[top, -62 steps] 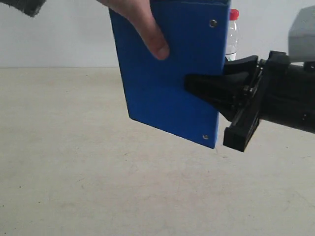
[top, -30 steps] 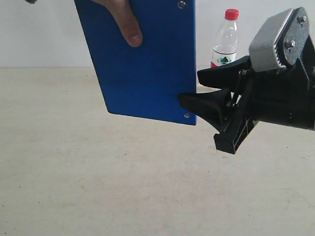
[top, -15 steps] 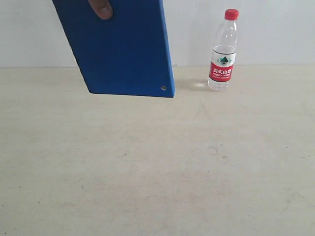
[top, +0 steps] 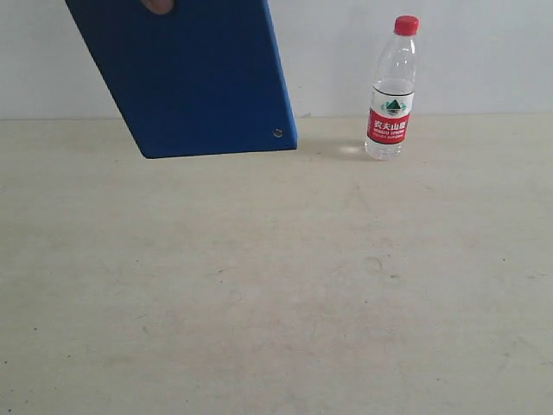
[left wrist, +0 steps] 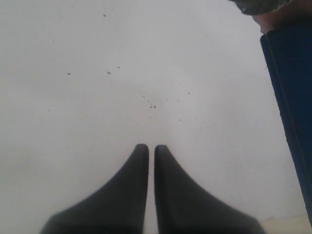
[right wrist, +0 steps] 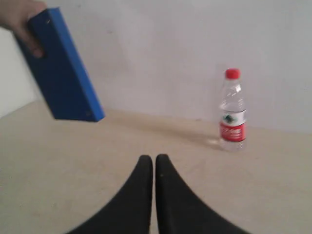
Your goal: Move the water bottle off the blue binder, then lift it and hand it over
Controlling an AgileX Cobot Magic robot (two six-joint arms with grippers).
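Note:
The blue binder [top: 190,78] hangs tilted in the air at the upper left of the exterior view, held by a person's hand [top: 158,6]. It also shows in the right wrist view [right wrist: 63,80] and at the edge of the left wrist view [left wrist: 292,112]. The water bottle [top: 391,91] stands upright on the table near the back wall, apart from the binder, also in the right wrist view [right wrist: 232,111]. My right gripper [right wrist: 154,158] is shut and empty, well short of the bottle. My left gripper [left wrist: 147,147] is shut and empty, facing a pale surface. Neither gripper appears in the exterior view.
A beige table [top: 276,294] spreads across the exterior view, ending at a white wall [top: 484,60] behind the bottle. The person's hand [right wrist: 19,19] grips the binder's upper end in the right wrist view.
The right gripper let go of the binder and drew back out of the exterior view. The hand carried the binder up and to the left. The bottle has not moved.

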